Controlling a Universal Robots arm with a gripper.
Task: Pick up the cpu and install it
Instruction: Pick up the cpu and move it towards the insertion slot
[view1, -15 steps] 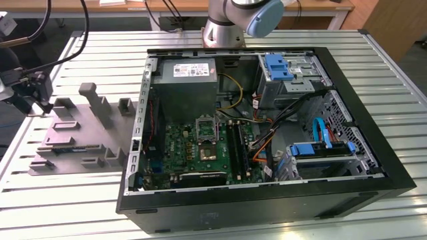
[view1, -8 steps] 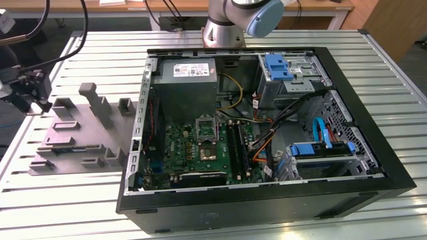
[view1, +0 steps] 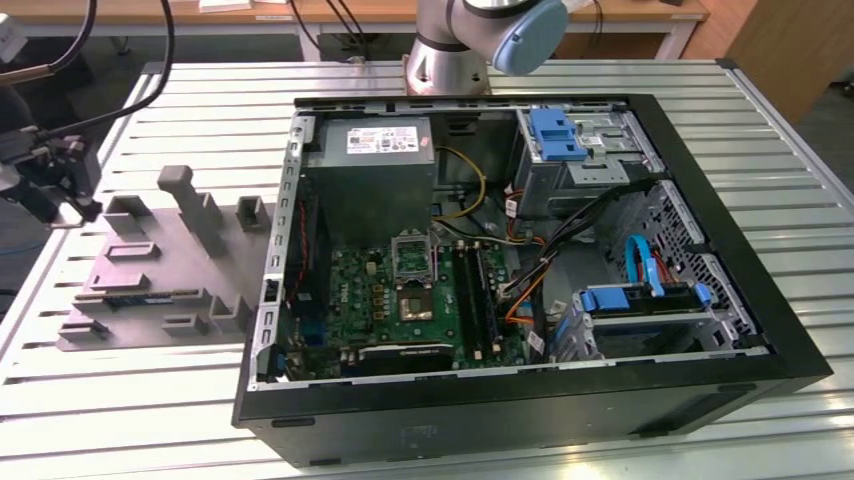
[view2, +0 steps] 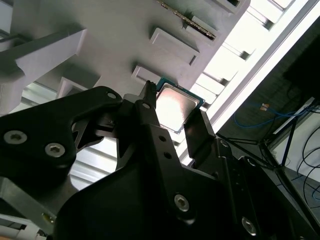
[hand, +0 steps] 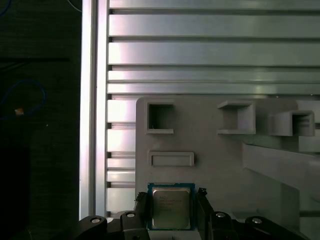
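The cpu (hand: 171, 207), a small square chip with a silvery top and green rim, sits between my gripper's (hand: 171, 200) two black fingers, which press on its opposite edges. In the second wrist view the cpu (view2: 175, 105) appears just above the grey plastic tray (view2: 115, 35), with the gripper (view2: 175, 110) shut on it. In the exterior view the gripper (view1: 67, 205) hangs over the tray's (view1: 160, 270) end at the exterior view's left. The motherboard's socket (view1: 418, 300) lies inside the open computer case (view1: 534, 400), its dark metal frame (view1: 414, 255) raised.
The tray carries upright posts (view1: 187, 200) and pockets. The case holds a grey power-supply box (view1: 380, 170), cables (view1: 534, 270) and blue drive brackets (view1: 641, 298). The arm's base (view1: 447, 50) stands behind the case. The slatted metal table's edge (hand: 95, 125) runs close to the tray.
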